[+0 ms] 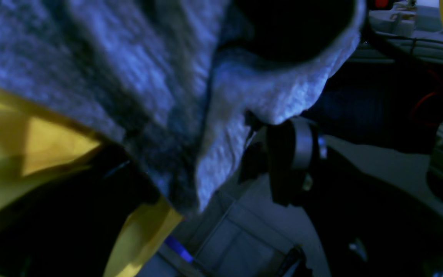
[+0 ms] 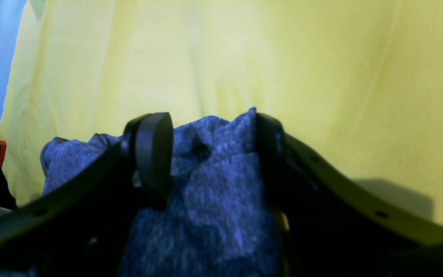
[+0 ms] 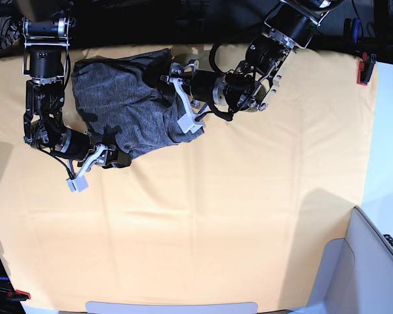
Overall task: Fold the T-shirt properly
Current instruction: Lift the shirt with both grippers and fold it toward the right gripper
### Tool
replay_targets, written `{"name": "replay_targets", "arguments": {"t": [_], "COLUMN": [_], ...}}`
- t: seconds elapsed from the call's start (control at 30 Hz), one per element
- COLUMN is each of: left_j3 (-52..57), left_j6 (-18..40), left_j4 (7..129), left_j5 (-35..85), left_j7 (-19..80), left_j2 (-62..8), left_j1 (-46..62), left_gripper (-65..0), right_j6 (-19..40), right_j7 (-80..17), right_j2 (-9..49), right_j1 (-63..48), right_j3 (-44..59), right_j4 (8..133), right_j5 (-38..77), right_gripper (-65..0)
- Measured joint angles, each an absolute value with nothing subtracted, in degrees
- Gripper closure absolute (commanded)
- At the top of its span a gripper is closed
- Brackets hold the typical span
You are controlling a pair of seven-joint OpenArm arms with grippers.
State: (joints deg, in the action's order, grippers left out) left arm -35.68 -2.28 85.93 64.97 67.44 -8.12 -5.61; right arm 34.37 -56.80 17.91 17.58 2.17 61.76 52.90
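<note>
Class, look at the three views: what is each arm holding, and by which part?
Both hold the T-shirt: the right gripper has bunched fabric at its lower corner; the left gripper grips its right edge.

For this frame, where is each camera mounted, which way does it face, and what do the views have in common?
Left wrist: on the left arm, looking along it at the T-shirt draped close over the lens, yellow table cloth beneath; a dark part of the robot shows, the left gripper itself unclear.
Right wrist: on the right arm, facing out between the fingers of the right gripper, fabric bunched between them.
Base: overhead, looking down on both arms, the left gripper and the right one at the garment's edges.
Shared: all three show the T-shirt and table cloth.
</note>
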Motion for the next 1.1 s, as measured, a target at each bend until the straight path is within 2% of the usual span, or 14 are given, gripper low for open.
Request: {"name": "replay_targets", "arguments": {"t": [0.07, 0.17, 0.23, 0.3, 0.33, 0.37, 0.57, 0.87, 1.1], "left_j3": [-35.7, -35.7, -35.6, -35.6, -35.6, -35.6, -35.5, -36.0, -36.6], "left_j6": [-2.1, -1.7, -1.7, -2.0, -2.1, -2.2, -2.2, -2.2, -2.1], "left_j4": [85.3, 83.3, 82.5, 82.1, 81.9, 81.7, 81.6, 78.7, 72.6], "left_j5": [65.1, 65.7, 65.4, 64.3, 64.6, 64.7, 65.4, 65.2, 65.1], "left_j7": [67.4, 67.2, 67.2, 67.4, 67.5, 67.5, 67.6, 68.8, 69.0], "left_j2": [-8.1, -8.1, -8.1, -8.1, -8.1, -8.1, -9.4, -12.1, -12.7], "left_j1": [-5.8, -6.2, -6.3, -6.3, -6.3, -6.4, -6.9, -14.6, -21.5], "left_gripper": [-33.4, -22.8, -11.2, 0.0, 0.0, -0.6, -0.3, -0.3, -0.3], "right_j6": [34.4, 34.4, 34.4, 34.3, 34.3, 34.3, 34.1, 33.5, 33.5], "right_j7": [-56.8, -56.8, -56.8, -57.4, -57.8, -57.4, -59.5, -60.4, -60.4], "right_j2": [17.9, 17.9, 17.9, 17.9, 17.9, 17.9, 19.9, 22.3, 21.8], "right_j1": [17.6, 17.5, 17.5, 17.3, 17.1, 16.9, 13.3, 6.5, -0.3], "right_j3": [2.2, 2.2, 2.2, 2.2, 2.2, 2.1, 2.1, 2.0, 8.6], "right_j4": [61.7, 61.8, 61.7, 61.6, 61.5, 61.5, 69.1, 79.0, 85.7], "right_j5": [53.0, 52.9, 52.6, 52.4, 52.4, 52.9, 51.1, 50.7, 50.1], "right_gripper": [-32.2, -29.1, -20.5, -6.9, -1.5, 0.0, -0.1, 0.0, 0.0]}}
